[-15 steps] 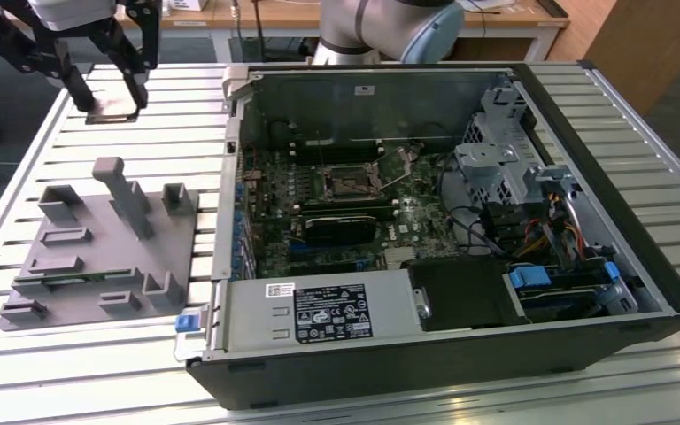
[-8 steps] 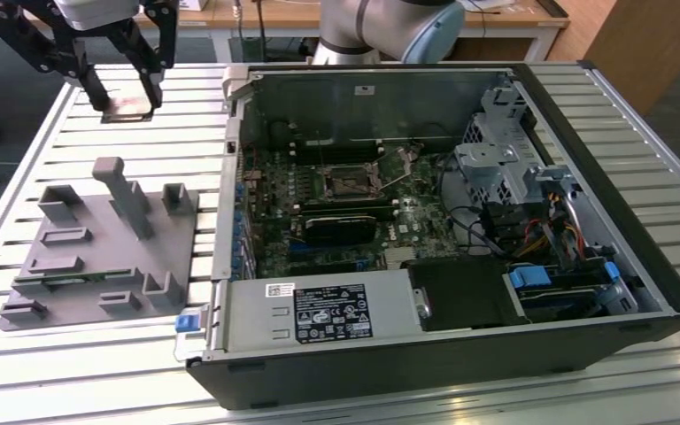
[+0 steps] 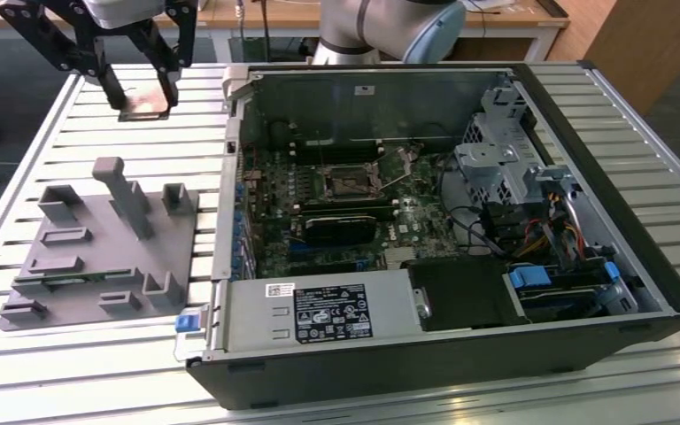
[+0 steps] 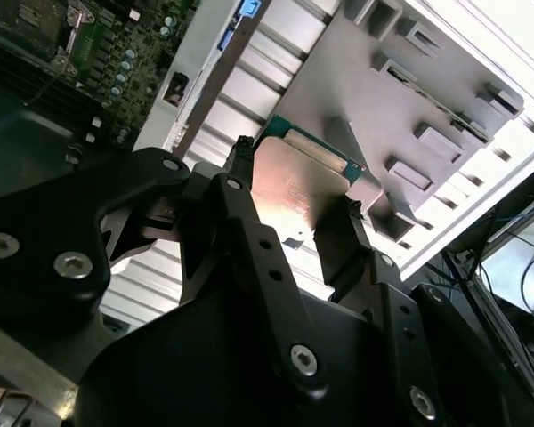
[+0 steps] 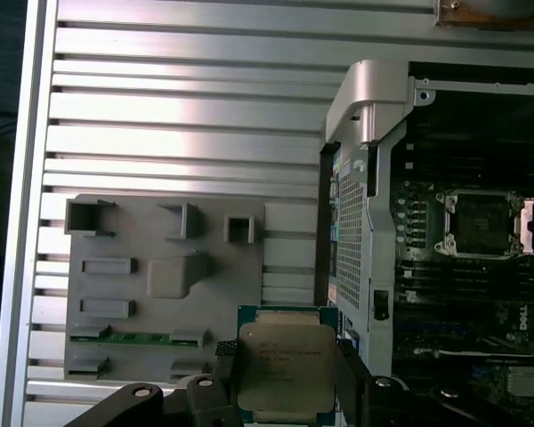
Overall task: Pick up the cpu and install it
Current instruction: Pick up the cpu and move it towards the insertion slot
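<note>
Cpu in my gripper, up in the air over the slatted table.
The fingers pinch two opposite edges of the chip, its metal top facing the first wrist view. In the exterior view I see it at ten o'clock of the open computer case; the grey parts tray lies at six o'clock from it, the black socket at four o'clock.

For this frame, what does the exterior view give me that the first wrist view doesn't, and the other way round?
Exterior view: the whole open computer case, its power supply, and the arm behind it. First wrist view: the cpu close up, metal top and green rim, held in the gripper. Both: the grey fixture plate, the slatted table, the motherboard socket.
</note>
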